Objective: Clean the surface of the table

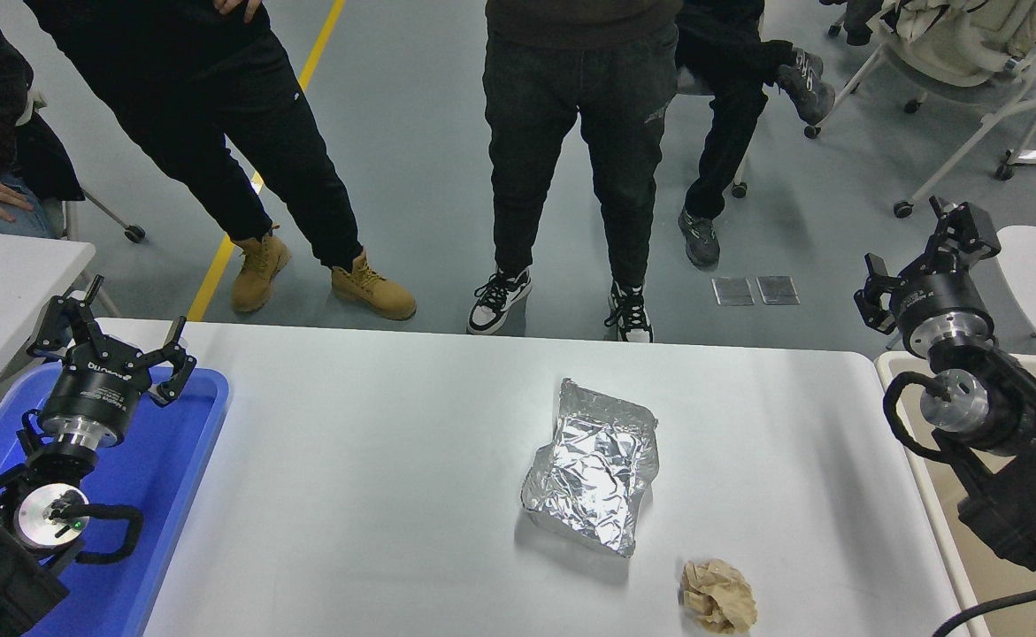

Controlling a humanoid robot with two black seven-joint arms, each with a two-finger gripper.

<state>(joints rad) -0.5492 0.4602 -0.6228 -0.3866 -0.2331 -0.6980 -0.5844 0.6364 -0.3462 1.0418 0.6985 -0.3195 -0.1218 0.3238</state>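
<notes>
Plainly, several things are cut off: the right arm runs out at the 4 o'clock edge, the left arm at 8 o'clock, and the people at 12 o'clock are seen from the waist down only. The worktop (376, 460) fills the lower middle of the view, its near edge out of frame. On it lie a crumpled foil sheet (593, 478) just right of centre and, toward 5 o'clock and apart from the foil, a balled brown paper (717, 597). The left hand (111, 347) hangs over the blue tray (177, 495) at 8 o'clock, fingers spread wide and empty. The right hand (920, 257) stands at 3 o'clock, beyond the worktop's right corner, fingers apart, holding nothing. A beige tray (911, 425) lies partly hidden beneath that arm. A second white table (4, 283) shows at 9 o'clock.
</notes>
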